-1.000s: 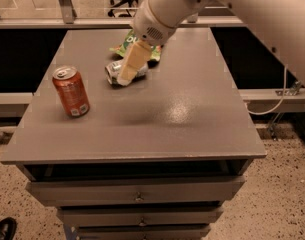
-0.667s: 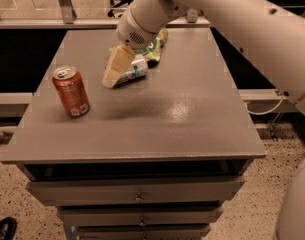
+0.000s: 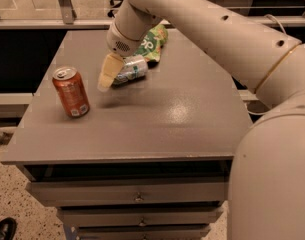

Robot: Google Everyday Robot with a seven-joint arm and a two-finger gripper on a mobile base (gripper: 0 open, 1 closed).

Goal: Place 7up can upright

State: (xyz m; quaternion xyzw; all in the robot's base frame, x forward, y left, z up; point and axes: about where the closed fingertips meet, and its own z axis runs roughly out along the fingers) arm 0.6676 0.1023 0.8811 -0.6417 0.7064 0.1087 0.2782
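Item under task: small silvery-white aluminium 7up can w/ green markings (image 3: 131, 70), lying on its side on the grey flat-topped table (image 3: 167, 119), toward the rear, its far end touching or just beside the green crinkled snack bag (image 3: 153, 40). Handling assessment: thin-walled, smooth, prob. light (full or empty not determinable); will dent under hard squeeze, slip on a glancing hold, and roll freely on its curved side if nudged. Recommended hold: across the cylindrical body at approx. mid-length, moderate force, not on the rims or end faces, so the can may be pivoted onto its base. Position rel. to gripper: the cream-coloured two-finger gripper (image 3: 107, 79) hangs low over the table at the can's left end, overlapping that end in the camera view; contact not confirmed. Gripper state: cannot tell whether open or closed; holding nothing. Other item: orange-red upright soda can (image 3: 71, 91), front-left, well apart from the 7up can and near the gripper's left side; risk of knock if the arm swings that way
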